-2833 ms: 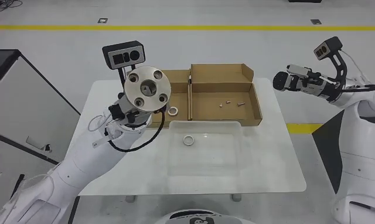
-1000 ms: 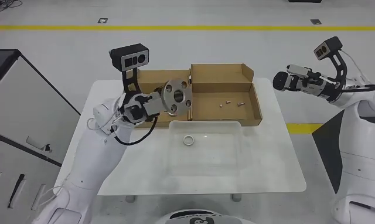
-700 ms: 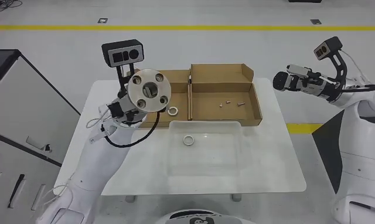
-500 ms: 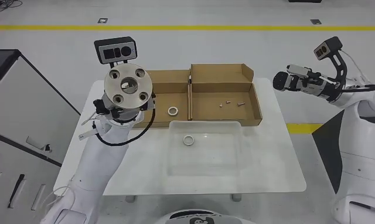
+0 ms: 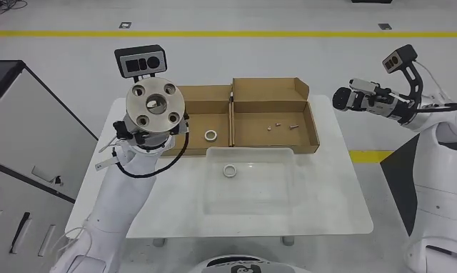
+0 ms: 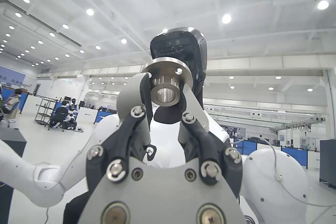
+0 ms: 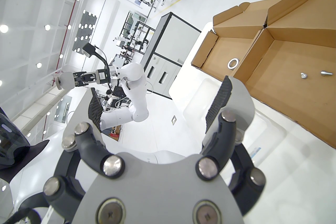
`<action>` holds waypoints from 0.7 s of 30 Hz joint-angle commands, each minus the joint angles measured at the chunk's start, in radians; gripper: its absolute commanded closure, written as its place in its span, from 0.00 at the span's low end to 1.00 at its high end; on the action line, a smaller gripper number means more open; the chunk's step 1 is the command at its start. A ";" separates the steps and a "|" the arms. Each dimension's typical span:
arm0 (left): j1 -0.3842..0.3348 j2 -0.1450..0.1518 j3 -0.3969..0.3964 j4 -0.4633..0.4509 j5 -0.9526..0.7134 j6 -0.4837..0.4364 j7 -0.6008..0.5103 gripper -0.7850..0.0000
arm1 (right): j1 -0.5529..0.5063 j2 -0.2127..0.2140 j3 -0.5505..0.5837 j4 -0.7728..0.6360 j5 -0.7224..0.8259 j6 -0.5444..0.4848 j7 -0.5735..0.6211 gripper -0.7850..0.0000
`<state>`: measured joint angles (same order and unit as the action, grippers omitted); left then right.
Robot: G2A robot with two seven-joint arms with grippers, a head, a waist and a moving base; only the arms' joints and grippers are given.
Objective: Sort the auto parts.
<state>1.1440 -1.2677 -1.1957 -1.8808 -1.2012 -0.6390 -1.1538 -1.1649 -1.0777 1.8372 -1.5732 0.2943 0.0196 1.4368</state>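
Top view has the left arm raised over the far-left part of the table (image 5: pixel 325 194), with a flanged metal hub (image 5: pixel 154 106) held high and its drilled disc face turned up at the camera. I judge we are mid-sort: the part is picked and lifted, but not yet placed.

On the left wrist view, the left gripper (image 6: pixel 165 90) is clamped on the hub's cylindrical neck just below the flange. One finger sits on each side and the bore faces the wrist. The grip looks square, though the wide flange sits far out from the pads and may lever the part if I swing quickly.

The right gripper (image 7: pixel 157 104) hangs off the table's far-right side with its fingers wide apart and nothing between them.

Next I need to bring the hub down into one of the two cardboard boxes at the back of the table. The left box (image 5: pixel 214 116) holds a white ring (image 5: pixel 211 136) and the right box (image 5: pixel 250 123) holds three small bolts (image 5: pixel 293 125). Another ring (image 5: pixel 230 171) lies in the clear bin (image 5: pixel 285 201) in front of them. I cannot tell which box the hub belongs in. Either way, I want a slow descent, the wrist turned so the flange lands flat, and a release low inside the walls.
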 commanded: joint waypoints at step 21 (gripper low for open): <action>-0.017 0.020 -0.077 0.066 0.707 0.281 0.318 1.00 | 0.000 0.000 0.000 0.000 0.000 0.000 0.000 0.00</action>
<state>1.1279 -1.2507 -1.2651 -1.8140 -0.5444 -0.3835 -0.8452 -1.1649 -1.0777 1.8372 -1.5732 0.2943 0.0196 1.4368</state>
